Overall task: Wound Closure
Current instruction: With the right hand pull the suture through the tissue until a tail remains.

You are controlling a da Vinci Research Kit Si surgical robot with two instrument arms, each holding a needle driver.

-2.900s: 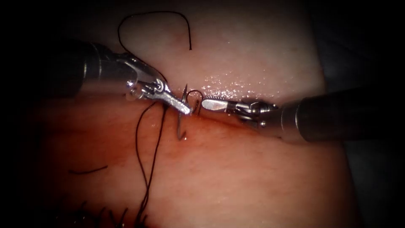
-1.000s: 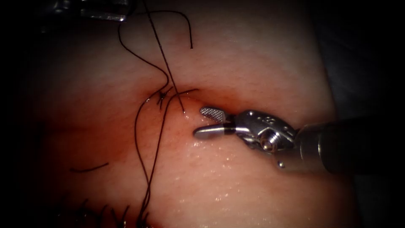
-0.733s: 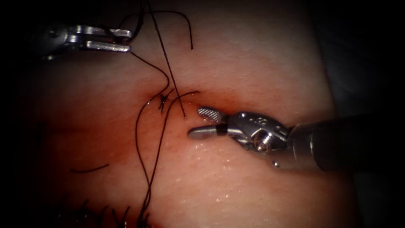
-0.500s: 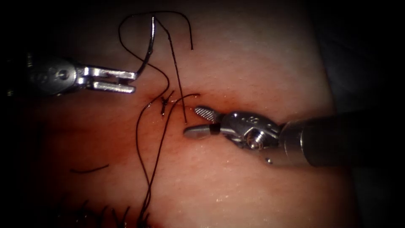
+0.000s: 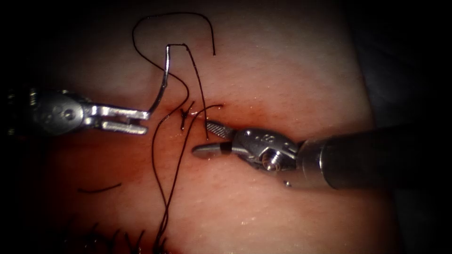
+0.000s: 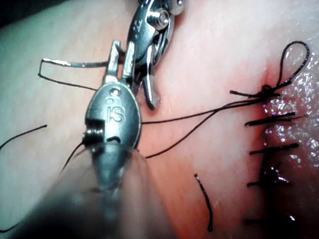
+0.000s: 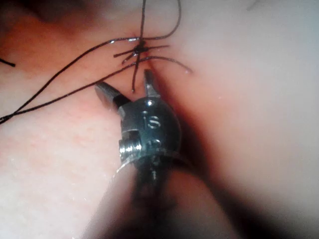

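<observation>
In the endoscope view my left tool (image 5: pixel 145 120) is shut on the curved needle (image 5: pixel 161 84) near its lower end. The needle stands clear above the tissue (image 5: pixel 282 70), left of the knot (image 5: pixel 182 112) on the cut. Thread (image 5: pixel 197 80) leaves the needle's upper end and drops to a point between my right tool's (image 5: pixel 207 139) open jaws, which hold nothing. The left wrist view shows the left tool (image 6: pixel 122 59) gripping the needle (image 6: pixel 75 63). In the right wrist view the right tool (image 7: pixel 128 88) is open around a strand just below the knot (image 7: pixel 139 50).
Two long strands (image 5: pixel 165 188) run past the knot down to the tied stitches (image 5: pixel 122 237) at the lower edge. A loose cut piece of thread (image 5: pixel 99 189) lies at the lower left. Red fluid wets the tissue around the cut. A thread tail (image 5: pixel 188 14) arcs across the top.
The needle, earlier lodged in the tissue at the cut, is out. The left tool has brought it back down beside the knot. The right tool has opened and moved left to the hanging thread.
</observation>
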